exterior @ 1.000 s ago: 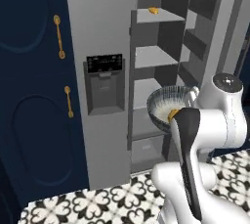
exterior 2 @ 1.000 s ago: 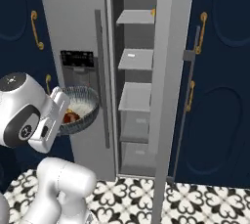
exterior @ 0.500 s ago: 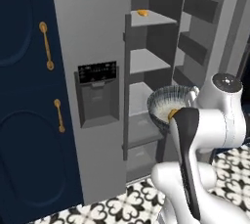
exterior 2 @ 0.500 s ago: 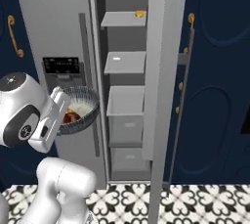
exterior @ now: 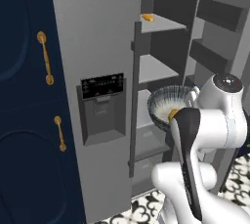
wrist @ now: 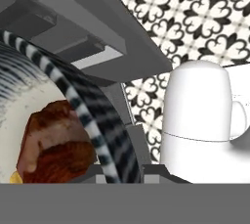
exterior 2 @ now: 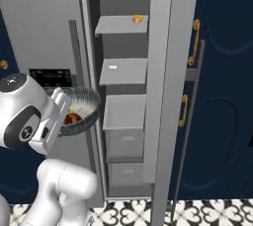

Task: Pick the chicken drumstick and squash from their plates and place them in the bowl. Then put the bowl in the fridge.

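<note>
- The arm holds the bowl (exterior 2: 79, 111) up in the air in front of the open fridge (exterior: 105, 47), roughly level with the middle shelves.
- The jaws are pinched shut on the bowl's rim; in the hand view the ribbed wall (wrist: 83, 115) runs straight down between the fingertips.
- The drumstick (wrist: 53, 142) sits inside the bowl, reddish-brown, right up against the inner wall. From the right base view it shows as a small brown lump (exterior 2: 72, 117) in the pale inside.
- A bit of yellow-orange peeks out at the bowl's near edge in the left base view (exterior: 173, 115), probably the squash, but too little shows to be sure.
- The bowl looks pretty much level, not tipped.
- The fridge's right side stands open, pale shelves and drawers showing; the left door with the black dispenser panel (exterior: 101, 87) is closed.
- A small orange thing (exterior 2: 137, 18) lies on the top shelf.
- Navy cabinets with gold handles (exterior: 45, 57) flank the fridge, with a patterned tile floor (exterior 2: 197, 214) below.
</note>
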Available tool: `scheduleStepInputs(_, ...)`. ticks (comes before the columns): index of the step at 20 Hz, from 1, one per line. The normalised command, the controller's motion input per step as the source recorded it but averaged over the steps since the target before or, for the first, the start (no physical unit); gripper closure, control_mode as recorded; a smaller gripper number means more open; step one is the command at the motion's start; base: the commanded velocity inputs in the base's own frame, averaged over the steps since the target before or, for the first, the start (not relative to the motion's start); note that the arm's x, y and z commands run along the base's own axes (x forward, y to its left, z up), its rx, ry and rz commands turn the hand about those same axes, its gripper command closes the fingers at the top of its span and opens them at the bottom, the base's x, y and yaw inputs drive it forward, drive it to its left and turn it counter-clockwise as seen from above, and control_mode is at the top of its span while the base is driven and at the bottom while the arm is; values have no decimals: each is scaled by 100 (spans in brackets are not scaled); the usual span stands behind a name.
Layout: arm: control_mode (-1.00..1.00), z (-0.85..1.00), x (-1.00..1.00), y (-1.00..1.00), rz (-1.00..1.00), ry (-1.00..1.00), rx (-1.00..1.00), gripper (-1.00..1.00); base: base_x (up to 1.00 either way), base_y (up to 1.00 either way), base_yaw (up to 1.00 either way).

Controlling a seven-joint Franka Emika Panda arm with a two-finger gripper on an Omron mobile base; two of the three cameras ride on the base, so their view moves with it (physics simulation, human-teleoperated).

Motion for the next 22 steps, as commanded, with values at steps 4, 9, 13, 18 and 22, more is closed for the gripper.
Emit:
scheduleStepInputs(4, 100, 0, 0, 0, 0, 0, 0, 100, 40, -33, -1)
scheduleStepInputs(9, 100, 0, 0, 0, 0, 0, 0, 100, 21, -22, -13)
scheduleStepInputs(13, 100, 0, 0, 0, 0, 0, 0, 100, 37, 4, -13)
scheduleStepInputs(18, 100, 0, 0, 0, 0, 0, 0, 100, 71, -2, -9)
scheduleStepInputs(22, 100, 0, 0, 0, 0, 0, 0, 100, 50, -36, -5)
